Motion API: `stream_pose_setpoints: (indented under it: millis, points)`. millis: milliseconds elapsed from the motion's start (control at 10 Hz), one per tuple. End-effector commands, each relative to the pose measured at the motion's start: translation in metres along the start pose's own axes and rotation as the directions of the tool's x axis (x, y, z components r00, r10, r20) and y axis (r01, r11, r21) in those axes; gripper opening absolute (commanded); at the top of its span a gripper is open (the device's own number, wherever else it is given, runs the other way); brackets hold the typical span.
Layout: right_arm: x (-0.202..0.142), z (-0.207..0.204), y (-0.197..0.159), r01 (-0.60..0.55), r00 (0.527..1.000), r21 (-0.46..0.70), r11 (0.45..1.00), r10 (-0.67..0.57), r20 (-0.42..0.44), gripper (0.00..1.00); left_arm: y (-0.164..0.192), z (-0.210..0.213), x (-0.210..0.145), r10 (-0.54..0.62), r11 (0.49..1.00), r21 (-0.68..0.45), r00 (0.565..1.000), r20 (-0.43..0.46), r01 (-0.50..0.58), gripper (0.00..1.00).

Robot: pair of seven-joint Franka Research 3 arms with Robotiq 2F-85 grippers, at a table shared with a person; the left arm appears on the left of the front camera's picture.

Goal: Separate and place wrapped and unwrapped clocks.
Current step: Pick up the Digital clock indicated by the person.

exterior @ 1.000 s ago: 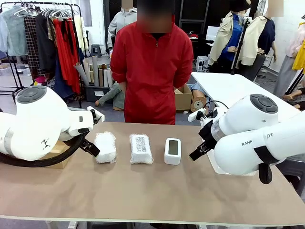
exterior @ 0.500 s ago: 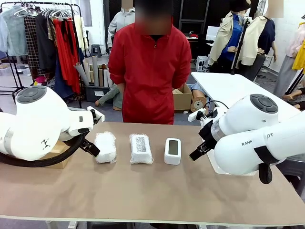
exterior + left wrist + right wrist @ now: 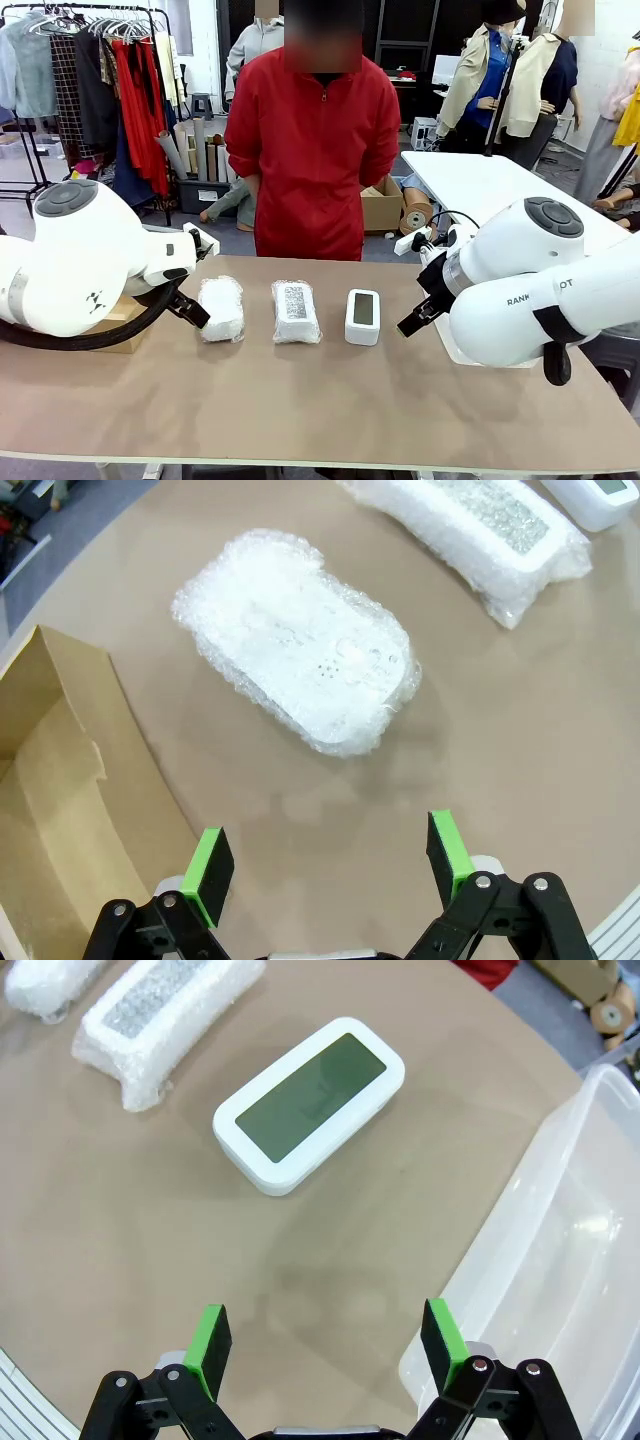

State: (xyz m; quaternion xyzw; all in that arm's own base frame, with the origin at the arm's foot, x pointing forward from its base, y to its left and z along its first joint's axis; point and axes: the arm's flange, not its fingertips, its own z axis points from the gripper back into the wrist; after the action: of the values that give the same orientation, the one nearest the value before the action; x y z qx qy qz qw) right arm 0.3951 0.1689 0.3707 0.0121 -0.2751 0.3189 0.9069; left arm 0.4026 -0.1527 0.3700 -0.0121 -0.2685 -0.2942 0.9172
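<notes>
So the biggest thing in front of me is the table (image 3: pixel 300 400), a matte brown top, smooth and flat. A person in a red zip-up top (image 3: pixel 315 150) stands at the far edge with both arms behind their back. Behind them there's a clothes rack (image 3: pixel 100 60) full of hanging garments, and a white table (image 3: pixel 490 180) off to my right.

On my right side a clear plastic bin (image 3: pixel 560 1260) sits on the tabletop, glossy, with rounded corners. On my left is an open cardboard box (image 3: pixel 60 810), plain brown.

The three clocks lie in a row across the middle, apart from each other, each with its long axis running from me toward the person. Leftmost is the plain wrapped clock (image 3: pixel 300 670), a lumpy rounded bundle of white bubble wrap, just beside the box. In the middle is the other wrapped clock (image 3: pixel 296 311), a boxier bubble-wrap bundle with its grey screen showing through on top. Rightmost is the bare clock (image 3: pixel 310 1100), smooth white plastic, a rounded rectangle lying flat with its grey-green screen facing up, near the bin.

My left gripper (image 3: pixel 327 855) hangs above bare table just short of the plain bundle, green pads spread wide, touching nothing. My right gripper (image 3: pixel 325 1345) hangs between the bare clock and the bin, also spread wide with nothing in it.
</notes>
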Motion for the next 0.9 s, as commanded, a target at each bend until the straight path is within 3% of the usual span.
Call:
stream_pose_setpoints:
  millis: [0,300,800]
  points:
    - [0.000,0.000,0.000,0.000,1.000,0.000,1.000,0.000,0.000,1.00,0.000,0.000,0.000,0.001,1.000,0.000,1.000,0.000,-0.001,1.00]
    - [0.000,0.000,0.000,0.000,1.000,0.000,1.000,0.000,0.000,1.00,0.000,0.000,0.000,0.000,1.000,0.000,1.000,0.000,0.000,1.00]
    - [0.009,0.012,0.007,-0.013,0.999,0.098,0.995,0.016,-0.030,1.00,-0.011,0.033,0.025,-0.134,0.981,-0.157,0.984,-0.114,0.115,1.00]
